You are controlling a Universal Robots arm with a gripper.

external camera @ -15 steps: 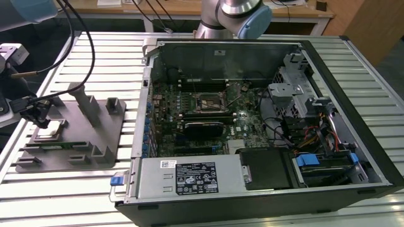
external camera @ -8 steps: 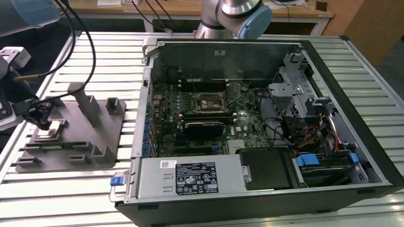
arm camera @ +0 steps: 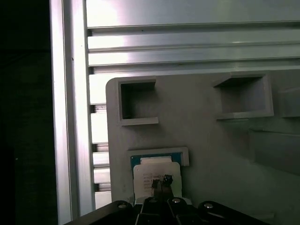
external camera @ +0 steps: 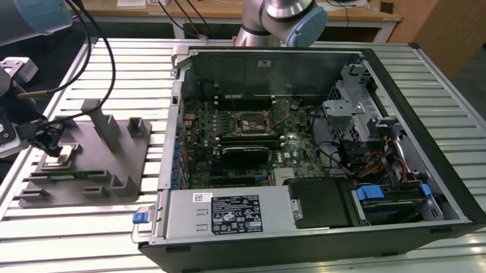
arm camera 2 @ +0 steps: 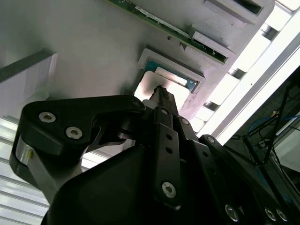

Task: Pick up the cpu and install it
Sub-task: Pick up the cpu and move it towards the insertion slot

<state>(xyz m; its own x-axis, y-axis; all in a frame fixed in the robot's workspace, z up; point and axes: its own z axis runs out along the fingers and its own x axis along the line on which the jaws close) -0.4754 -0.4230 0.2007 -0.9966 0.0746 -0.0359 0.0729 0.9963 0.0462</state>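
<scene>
Exterior view first: 1 open computer case lies on its side on the slatted metal table. 1 grey tray sits just beside it, on the exterior view's left. There's 1 arm with 1 gripper, and the gripper hangs over the tray's end farthest from the case. Inside the case, the motherboard has 1 square socket near its middle, well apart from the gripper.

The 1 cpu isn't picked up yet. In the first wrist view it lies flat in its own shallow pocket in the tray, silver top up, with a blue-green rim showing along one edge. The gripper is right over the middle of that silver top. In both wrist views the 2 fingers look drawn together with barely a gap and nothing between them. Can't tell whether the tips actually touch the lid.

Other bits: the first wrist view has 2 open square pockets in the tray near the cpu's pocket. The second wrist view has 1 long green board strip lying along the tray close by.
</scene>
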